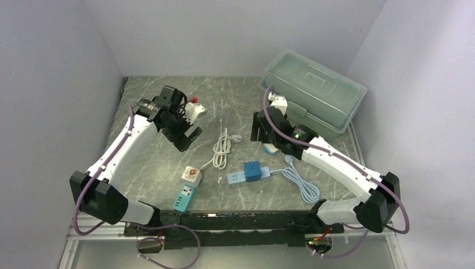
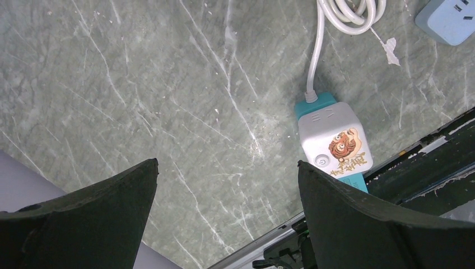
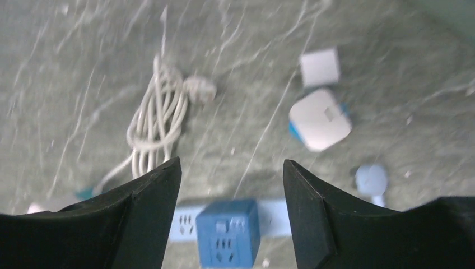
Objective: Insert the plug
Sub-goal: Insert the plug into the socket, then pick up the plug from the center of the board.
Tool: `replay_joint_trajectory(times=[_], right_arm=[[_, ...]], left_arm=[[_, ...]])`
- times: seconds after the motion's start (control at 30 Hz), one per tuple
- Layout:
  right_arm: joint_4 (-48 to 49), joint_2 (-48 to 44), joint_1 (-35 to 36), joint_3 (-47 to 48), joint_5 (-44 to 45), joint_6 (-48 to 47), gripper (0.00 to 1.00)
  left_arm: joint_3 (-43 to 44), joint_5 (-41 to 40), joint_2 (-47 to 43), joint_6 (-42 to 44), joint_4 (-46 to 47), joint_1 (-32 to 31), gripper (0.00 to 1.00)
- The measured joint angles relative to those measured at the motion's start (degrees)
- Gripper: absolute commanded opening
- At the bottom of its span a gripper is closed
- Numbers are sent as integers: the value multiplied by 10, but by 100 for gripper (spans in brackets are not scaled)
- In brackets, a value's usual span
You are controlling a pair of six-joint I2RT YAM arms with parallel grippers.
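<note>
**Operator:** Right gripper (image 3: 231, 162): status?

**Technician:** Jaws apart, nothing between them. It hangs above the table (image 3: 73, 50), with the blue cube adapter (image 3: 228, 232) on its near side, seated on the light-blue power strip (image 3: 273, 217). The left gripper (image 2: 227, 162) is spread wide and empty too, farther back than the white cube adapter (image 2: 334, 144).

**Operator:** Location of the plug?

**Technician:** The white plug (image 3: 200, 88) lies loose at the far end of the coiled white cable (image 3: 154, 120), just left of the right gripper. This is probably the part to insert. The views do not confirm it, since what looks like a pale-blue plug (image 3: 371, 179) lies to the right.

**Operator:** Recommended procedure?

**Technician:**
- Lower the jaws across the plug body, not the cable.
- Close only once both pads bracket it.
- Lift it, turn the pins downward and align them squarely over a socket face.
- Press straight down, without rocking.
- The strip appears unrestrained, so brace it with the left gripper to stop it sliding.
</note>
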Motion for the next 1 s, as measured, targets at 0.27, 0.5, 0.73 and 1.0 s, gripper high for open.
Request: replay_joint_trajectory(times=[0.27,0.5,0.73,1.0], right_arm=[[54,157,-142,59,16,-64,82],[83,303,-202,67,12,-97,77],[123,347,-217,91,-19,-109,69],[144,384,-219,104,-66,-109,70]], left_arm=[[1,1,19,-1,2,0,100],[5,1,29,0,6,0,100],[6,0,34,2,7,0,100],[11,-5,45,12,9,0,100]])
